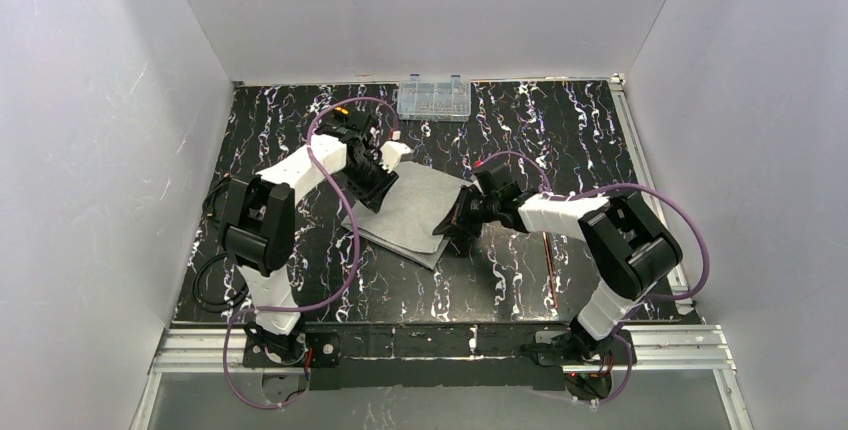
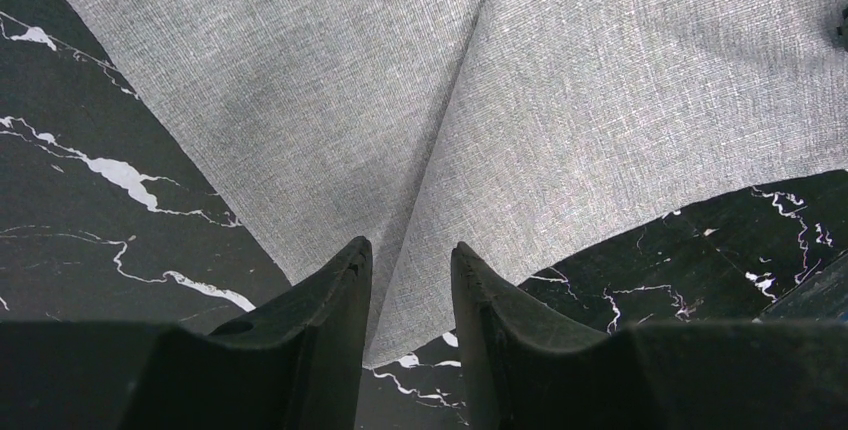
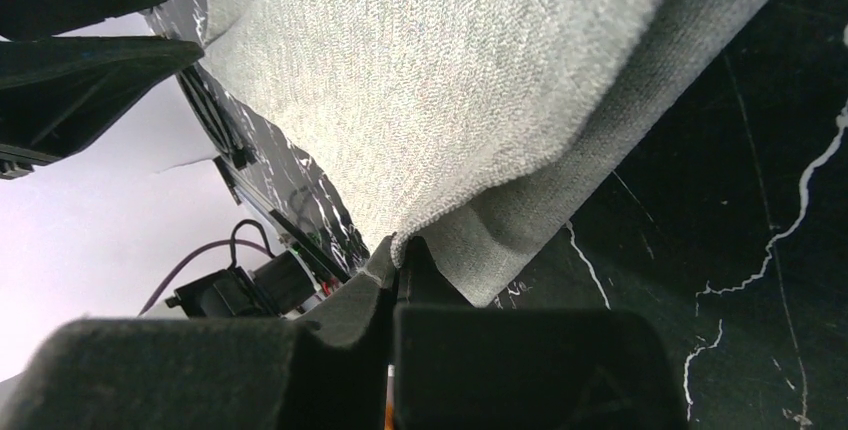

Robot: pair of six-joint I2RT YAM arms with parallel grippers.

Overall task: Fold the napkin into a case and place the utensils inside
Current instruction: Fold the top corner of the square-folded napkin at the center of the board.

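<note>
The light-grey napkin (image 1: 415, 208) lies partly folded in layers on the black marbled table, between the two arms. My left gripper (image 1: 372, 188) is over its near-left corner. In the left wrist view the jaws (image 2: 410, 246) stand a little apart astride that corner, and a crease in the napkin (image 2: 450, 80) runs into the gap. My right gripper (image 1: 458, 226) is at the near-right corner. In the right wrist view it (image 3: 400, 250) is shut on the hemmed edge of the napkin's (image 3: 420, 70) top layer, lifting it off the layer below. A thin copper-brown utensil (image 1: 545, 250) lies beside the right arm.
A clear plastic compartment box (image 1: 433, 97) stands at the back edge of the table. White walls close in on three sides. A metal rail (image 1: 640, 150) runs along the table's right edge. Purple cables loop over both arms.
</note>
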